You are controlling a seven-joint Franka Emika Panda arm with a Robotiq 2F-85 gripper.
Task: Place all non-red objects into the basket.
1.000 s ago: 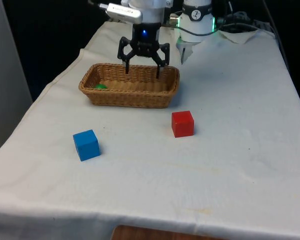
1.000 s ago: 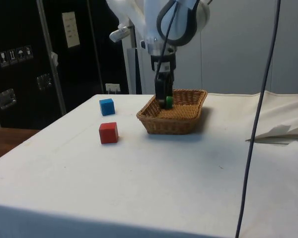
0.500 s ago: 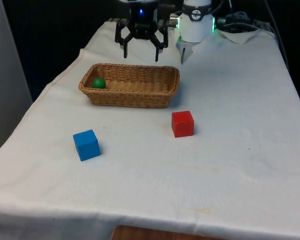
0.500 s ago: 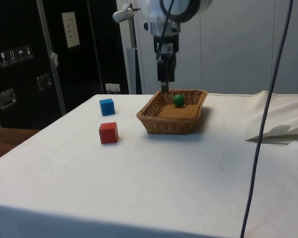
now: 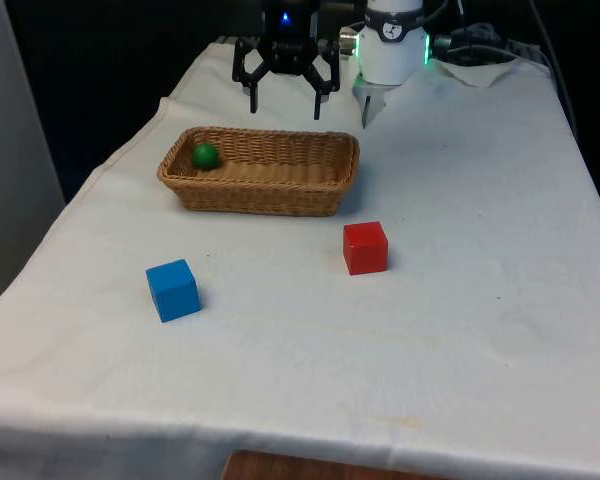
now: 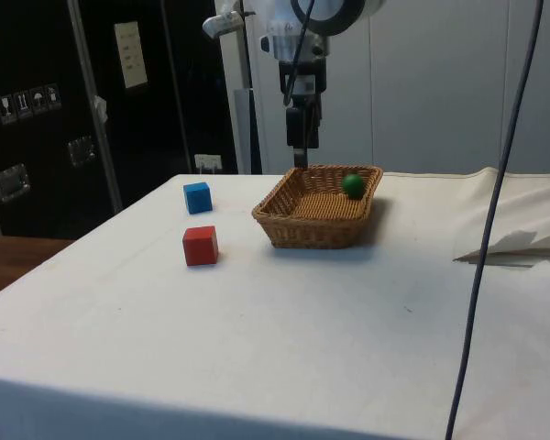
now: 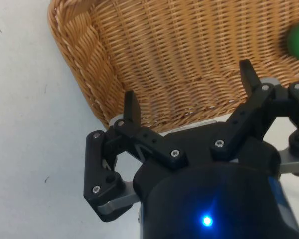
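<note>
white tablecloth [image 5: 460, 330] | crumpled cloth [image 6: 522, 246] | dark cabinets [image 6: 37, 110]

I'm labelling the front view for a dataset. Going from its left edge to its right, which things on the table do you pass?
blue cube → green ball, lying in the wicker basket → red cube

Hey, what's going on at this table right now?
A robot arm is sorting things into a wicker basket. Its gripper hangs open and empty above the basket's far edge. A green ball already lies inside the basket, at the end on the front view's left. A blue cube sits out on the white cloth in front of the basket, so it is not yet packed. A red cube also sits on the cloth.
</note>
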